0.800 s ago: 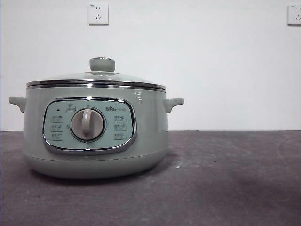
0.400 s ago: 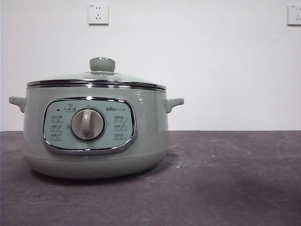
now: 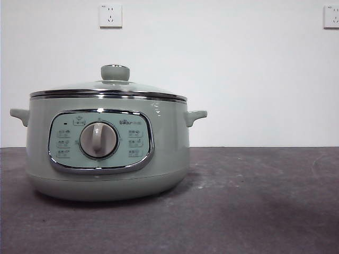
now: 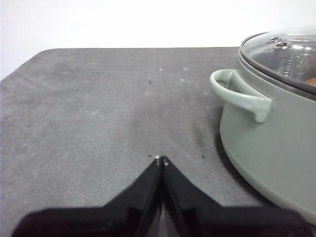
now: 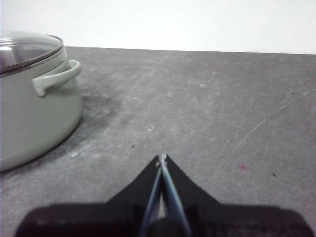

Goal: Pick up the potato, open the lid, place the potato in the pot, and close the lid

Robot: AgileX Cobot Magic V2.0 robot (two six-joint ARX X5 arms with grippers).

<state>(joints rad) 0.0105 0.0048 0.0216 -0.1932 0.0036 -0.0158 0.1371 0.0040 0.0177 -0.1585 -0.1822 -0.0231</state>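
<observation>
The pale green pot (image 3: 108,159) stands on the left half of the table, its dial facing the front view. The glass lid (image 3: 106,87) lies shut on its rim, green knob (image 3: 115,72) on top. In the left wrist view an orange-brown patch of the potato (image 4: 311,80) shows through the lid (image 4: 286,49), inside the pot (image 4: 266,143). My left gripper (image 4: 161,159) is shut and empty, low over the table beside one pot handle (image 4: 242,94). On the other side, near the other handle, my right gripper (image 5: 161,158) is shut and empty. Neither arm shows in the front view.
The dark grey table (image 3: 254,201) stretches bare to the right of the pot. A white wall with two sockets (image 3: 110,15) (image 3: 331,16) stands behind. The table's rounded far corner (image 4: 39,54) shows in the left wrist view.
</observation>
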